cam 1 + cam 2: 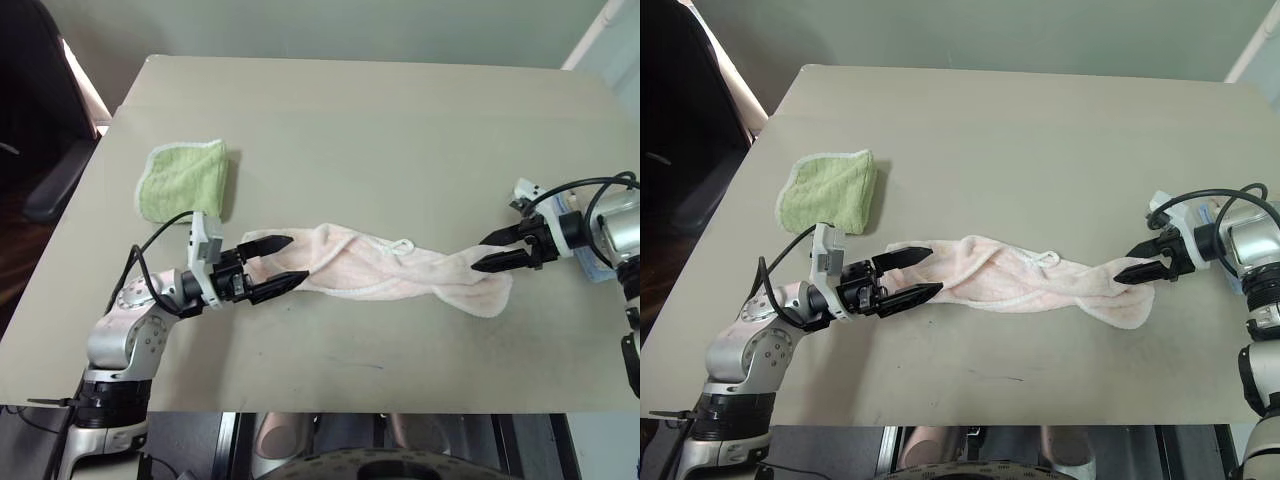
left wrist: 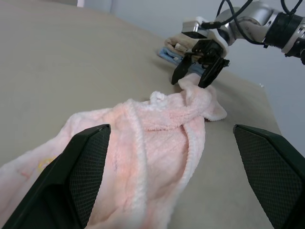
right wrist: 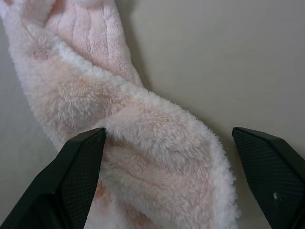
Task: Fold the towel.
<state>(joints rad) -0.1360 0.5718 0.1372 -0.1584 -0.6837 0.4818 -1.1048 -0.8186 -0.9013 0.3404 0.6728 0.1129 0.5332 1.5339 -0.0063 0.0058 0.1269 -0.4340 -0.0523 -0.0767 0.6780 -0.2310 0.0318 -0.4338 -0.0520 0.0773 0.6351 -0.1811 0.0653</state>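
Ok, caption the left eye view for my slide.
Open left end effector and right end effector flank a twisted pink towel on the table.

Towel's (image 1: 390,270) left end hidden between left claw's (image 1: 282,264) fingers, folded cloths (image 2: 172,47) (colours unclear) behind right claw (image 2: 199,71)

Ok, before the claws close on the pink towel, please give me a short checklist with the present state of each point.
1. Left claw open at its end of the towel: ok.
2. Right claw open, the other end between its fingers: ok.
3. Towel lying flat: not ok, twisted and bunched.
4. Green cloth apart from the towel: ok.
5. Towel fully on the table: ok.
6. Enough cloth between the left fingers for a firm hold: cannot tell.
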